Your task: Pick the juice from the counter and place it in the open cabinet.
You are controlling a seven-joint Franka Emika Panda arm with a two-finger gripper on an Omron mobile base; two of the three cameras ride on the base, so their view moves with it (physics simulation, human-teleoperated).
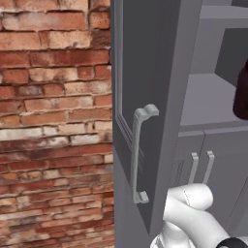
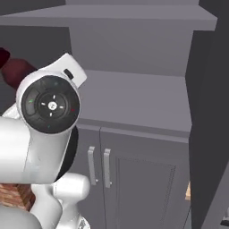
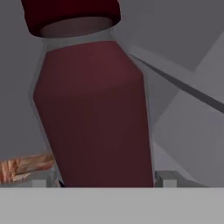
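One small dark maroon cylindrical juice bottle (image 3: 94, 113) with a narrower neck and a dark cap sits close against the hand camera, its body rising between the two grey fingertips (image 3: 165, 178) of the gripper (image 3: 103, 181). Those tips stand just beside the bottle's lower flanks, one on each side, so the gripper looks clamped on the juice bottle, though the contact itself lies at the frame's edge.

In the left base view the bottle is a dark shape (image 1: 240, 92) at the right edge, above the grey inner shelf of the tall dark grey open cabinet (image 1: 213, 97); whether it touches the shelf I cannot tell. The right base view shows a maroon patch of it (image 2: 18, 71) behind the white arm. The cabinet's panelled door with its light grey vertical bar handle (image 1: 139, 152) stands swung out to the left, against a red brick wall (image 1: 53, 121).

As a judgement, the bottle is light, rigid and smooth-sided, likely slippery under hard pads. Its straight lower body is the best place to hold; the tapering shoulder and neck would let it slide. Being tall and narrow, it could tip if set down tilted.
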